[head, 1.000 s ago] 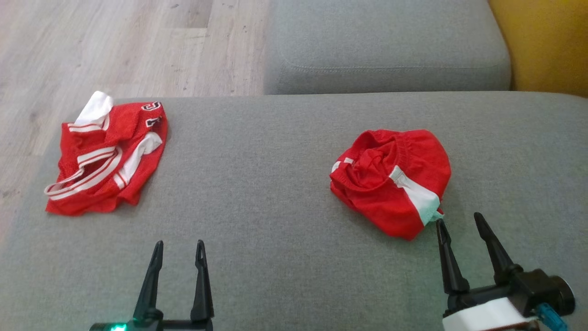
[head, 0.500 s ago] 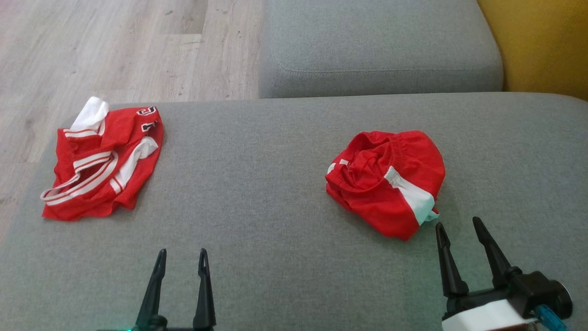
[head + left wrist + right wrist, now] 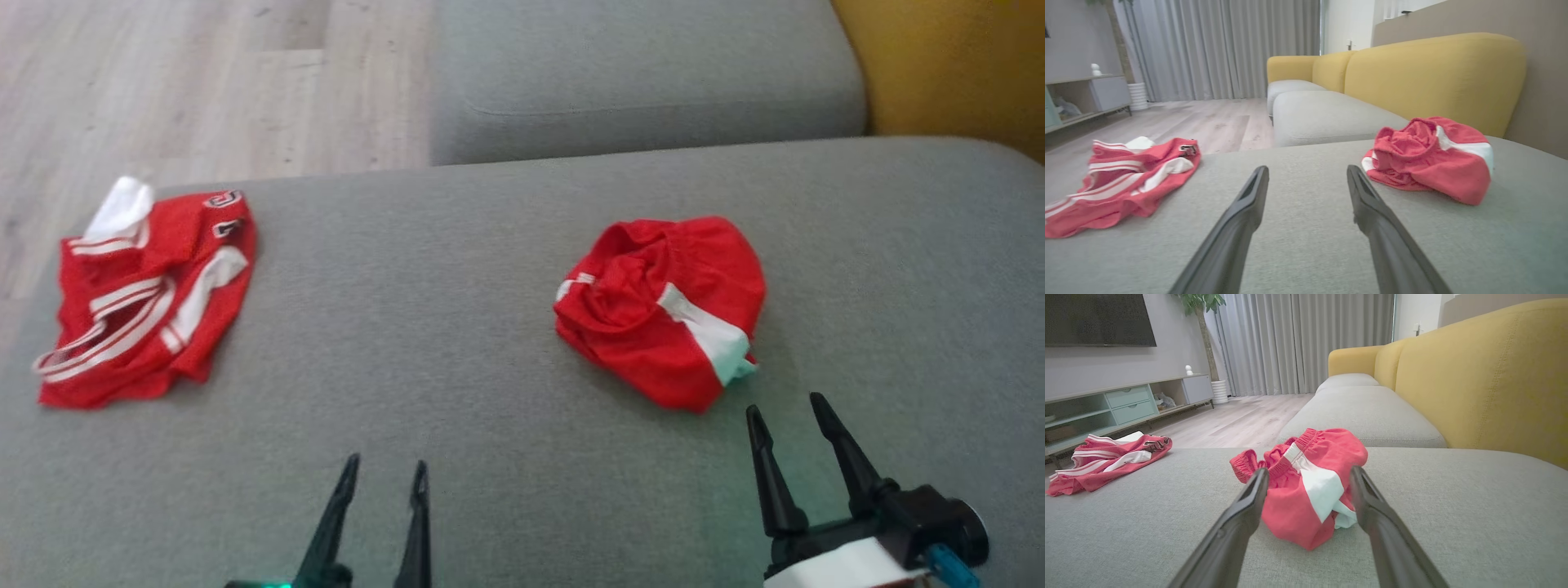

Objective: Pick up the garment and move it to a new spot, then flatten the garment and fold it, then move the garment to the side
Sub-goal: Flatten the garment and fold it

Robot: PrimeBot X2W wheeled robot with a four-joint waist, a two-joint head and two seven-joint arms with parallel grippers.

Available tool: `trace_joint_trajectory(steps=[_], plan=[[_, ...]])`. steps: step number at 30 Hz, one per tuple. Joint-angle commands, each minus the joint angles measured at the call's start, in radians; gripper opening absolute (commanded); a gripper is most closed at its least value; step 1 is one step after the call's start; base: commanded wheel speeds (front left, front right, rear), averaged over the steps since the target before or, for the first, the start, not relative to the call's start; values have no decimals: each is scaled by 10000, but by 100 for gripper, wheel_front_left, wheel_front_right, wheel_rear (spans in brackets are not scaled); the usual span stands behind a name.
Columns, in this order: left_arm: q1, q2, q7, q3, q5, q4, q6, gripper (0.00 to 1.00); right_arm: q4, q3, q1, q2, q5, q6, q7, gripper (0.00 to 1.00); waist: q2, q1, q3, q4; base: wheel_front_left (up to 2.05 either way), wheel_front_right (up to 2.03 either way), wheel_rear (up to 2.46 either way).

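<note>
Two red garments lie on the grey sofa seat (image 3: 457,327). Crumpled red shorts with a white side panel (image 3: 665,306) (image 3: 1306,486) (image 3: 1429,157) sit right of centre. A red jersey with white stripes (image 3: 143,298) (image 3: 1122,179) (image 3: 1106,459) lies at the left edge. My right gripper (image 3: 785,412) (image 3: 1308,473) is open, its tips just short of the shorts' near corner and not touching it. My left gripper (image 3: 385,469) (image 3: 1306,173) is open over bare cushion between the two garments.
A second grey cushion (image 3: 645,73) lies beyond, with the yellow backrest (image 3: 947,65) along the right. Wooden floor (image 3: 163,82) drops off past the seat's left and far edges. A TV console (image 3: 1126,400) and curtains (image 3: 1306,339) stand across the room.
The head camera has shifted, sliding the whole scene left and tilting it slightly. The left gripper has moved right in view. The right gripper stays just short of the shorts; both garments lie as before.
</note>
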Motion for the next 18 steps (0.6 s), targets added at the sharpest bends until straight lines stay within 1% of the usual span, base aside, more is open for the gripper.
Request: trace_joint_trajectory(steps=[1,3,5,6,8,12,15,18], plan=[[-892,-106,-53,92,-145,-221,-47,100,-261,278,-440,-58,-47,-7,4,100,0,0,178,-433,0,0,0],[-1315,-106,-53,-206,-223,-84,-143,100,-245,288,-507,-58,-73,-7,4,100,0,0,292,-809,0,0,0],[-1709,-106,-53,-474,-591,226,-275,100,-232,299,-597,-58,-104,-7,4,100,0,0,419,-1230,0,0,0],[-1709,-106,-53,-474,-591,226,-275,100,-232,299,-597,-58,-104,-7,4,100,0,0,419,-1230,0,0,0],[-2165,-106,-53,-744,-1050,819,-461,100,-253,259,-645,-58,-108,-7,4,100,0,0,521,-1619,0,0,0],[-3430,-106,-53,-1387,-1364,2036,-866,100,-288,242,-687,-58,-121,-7,4,100,0,0,788,-2286,0,0,0],[-4353,-106,-53,-1767,-1806,2811,-1037,100,-318,215,-758,-58,-55,-7,4,100,0,0,992,-2702,0,0,0],[-5269,-106,-53,-2129,-2093,3656,-1075,100,-372,225,-826,-58,-5,-7,4,100,0,0,1183,-3025,0,0,0]])
